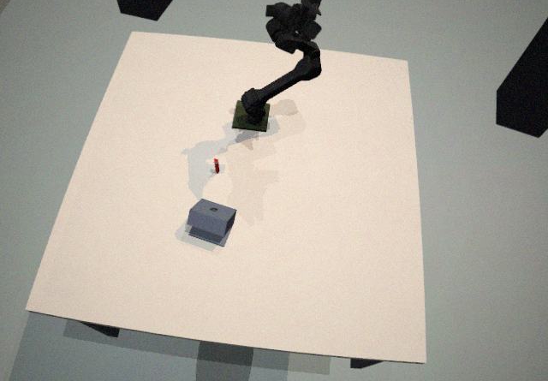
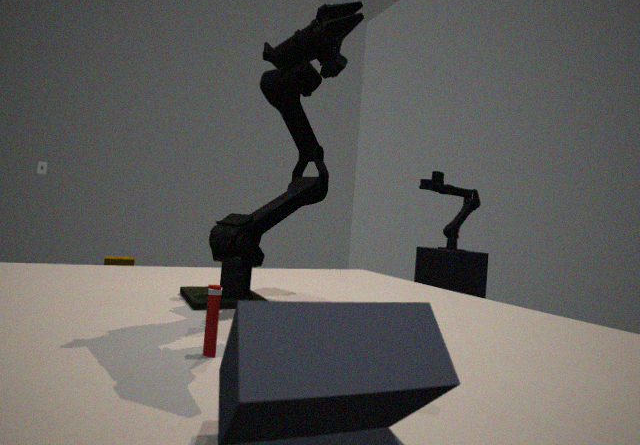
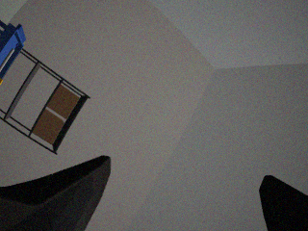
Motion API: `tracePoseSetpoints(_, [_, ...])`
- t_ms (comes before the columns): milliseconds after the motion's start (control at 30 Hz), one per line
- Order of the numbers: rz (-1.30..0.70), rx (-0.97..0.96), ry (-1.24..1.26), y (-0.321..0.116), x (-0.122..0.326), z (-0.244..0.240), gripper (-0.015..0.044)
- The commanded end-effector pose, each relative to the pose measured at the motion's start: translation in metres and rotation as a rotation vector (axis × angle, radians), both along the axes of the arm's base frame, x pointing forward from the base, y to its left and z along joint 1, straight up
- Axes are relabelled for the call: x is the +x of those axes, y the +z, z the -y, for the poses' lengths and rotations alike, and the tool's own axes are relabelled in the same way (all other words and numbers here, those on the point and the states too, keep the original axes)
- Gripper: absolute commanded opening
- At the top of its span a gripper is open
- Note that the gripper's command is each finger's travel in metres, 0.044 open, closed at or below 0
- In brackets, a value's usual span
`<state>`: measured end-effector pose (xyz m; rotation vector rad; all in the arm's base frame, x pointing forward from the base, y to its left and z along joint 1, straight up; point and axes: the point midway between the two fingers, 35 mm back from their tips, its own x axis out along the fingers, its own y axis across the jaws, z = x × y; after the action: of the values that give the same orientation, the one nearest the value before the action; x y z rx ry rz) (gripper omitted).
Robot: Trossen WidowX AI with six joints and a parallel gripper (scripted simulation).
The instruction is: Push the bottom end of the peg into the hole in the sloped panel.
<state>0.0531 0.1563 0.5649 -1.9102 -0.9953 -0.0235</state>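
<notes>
A red peg (image 1: 217, 166) (image 2: 211, 324) with a pale band near its top stands upright on the table, between the arm's base and the panel. The grey-blue sloped panel (image 1: 209, 222) (image 2: 336, 352) is a tilted block on a flat foot. Its one dark hole (image 1: 213, 209) shows in the upper face in the top view; the exterior camera sees the block from behind and hides the hole. My gripper (image 2: 362, 9) (image 3: 190, 177) is open and empty, raised high above the table and far from the peg, pointing up and away. The peg's cross-section is too small to tell.
The arm's dark green base plate (image 1: 237, 121) (image 2: 193, 300) sits behind the peg. The pale table (image 1: 345, 235) (image 2: 516, 368) carries the arm's shadows. A second arm on a dark stand (image 2: 451, 272) is in the background. The wrist view shows walls and a shelf rack (image 3: 69, 120).
</notes>
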Motion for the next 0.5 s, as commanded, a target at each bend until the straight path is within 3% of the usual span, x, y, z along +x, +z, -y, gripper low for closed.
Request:
tracePoseSetpoints(0, [-0.001, 0.004, 0.001, 0.001, 0.0, 0.001, 0.0426])
tracePoseSetpoints(467, [-0.011, 0.332, 0.034, 0.034, 0.044, 0.082, 0.044])
